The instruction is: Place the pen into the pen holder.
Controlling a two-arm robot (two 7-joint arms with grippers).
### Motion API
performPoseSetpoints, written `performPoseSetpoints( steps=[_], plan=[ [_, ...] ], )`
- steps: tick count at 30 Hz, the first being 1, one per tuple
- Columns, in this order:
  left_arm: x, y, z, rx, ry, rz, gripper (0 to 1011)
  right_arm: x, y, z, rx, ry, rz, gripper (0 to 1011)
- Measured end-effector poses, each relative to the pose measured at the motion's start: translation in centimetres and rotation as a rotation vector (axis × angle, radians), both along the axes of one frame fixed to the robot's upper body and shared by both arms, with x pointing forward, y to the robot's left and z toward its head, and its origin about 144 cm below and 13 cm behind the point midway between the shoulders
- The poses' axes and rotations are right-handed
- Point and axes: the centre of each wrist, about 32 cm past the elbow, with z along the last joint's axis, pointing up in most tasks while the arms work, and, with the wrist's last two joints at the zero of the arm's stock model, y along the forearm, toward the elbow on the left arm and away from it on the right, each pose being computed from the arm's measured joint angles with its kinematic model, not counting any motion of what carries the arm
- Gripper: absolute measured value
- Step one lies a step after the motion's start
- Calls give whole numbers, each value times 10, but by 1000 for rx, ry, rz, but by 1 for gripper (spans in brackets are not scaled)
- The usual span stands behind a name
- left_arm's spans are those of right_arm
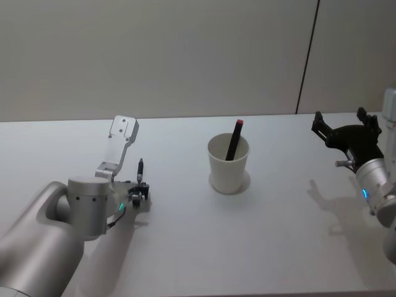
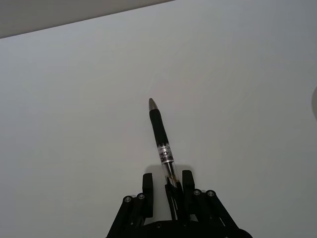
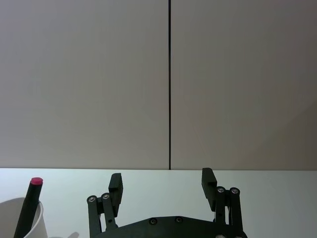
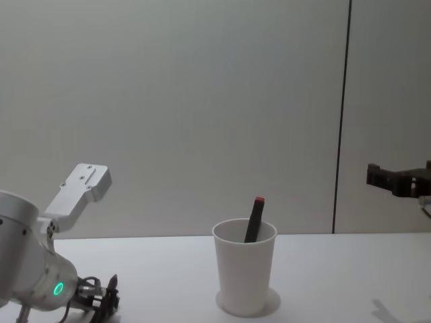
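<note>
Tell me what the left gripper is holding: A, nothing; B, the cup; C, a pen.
C: the left gripper is shut on the end of a pen, off to the left of the cup.

Smooth silver-grey arms (image 1: 37, 235), a green indicator light (image 4: 58, 289), black linkage fingers (image 2: 147, 188) with small silver screws (image 2: 128, 199).

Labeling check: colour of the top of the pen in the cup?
Red top; clearest in head view.

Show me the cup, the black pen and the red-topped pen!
cup (image 1: 228, 173): head view, front wall.
black pen (image 2: 158, 126): left wrist view, rubber grip.
red-topped pen (image 1: 239, 123): head view, red cap.
</note>
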Motion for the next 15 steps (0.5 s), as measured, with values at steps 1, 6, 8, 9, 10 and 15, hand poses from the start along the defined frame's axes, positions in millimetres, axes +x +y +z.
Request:
performPoseSetpoints(
  steps=[1, 6, 8, 9, 10, 15],
  plan=[
    [-1, -1, 0, 2, -2, 4, 375, 0, 0, 0, 0, 0, 0, 1001],
    [-5, -4, -2, 4, -6, 14, 341, 0, 0, 0, 0, 0, 0, 1001],
    [-6, -5, -2, 5, -9, 17, 291, 0, 0, 0, 0, 0, 0, 1001],
    [-7, -6, -2, 5, -12, 18, 279, 0, 0, 0, 0, 0, 0, 1001],
    [-8, -6, -2, 5, -14, 18, 279, 0, 0, 0, 0, 0, 0, 1001],
    [-11, -10, -3, 7, -26, 22, 201, 0, 0, 0, 0, 0, 0, 1001]
  ],
)
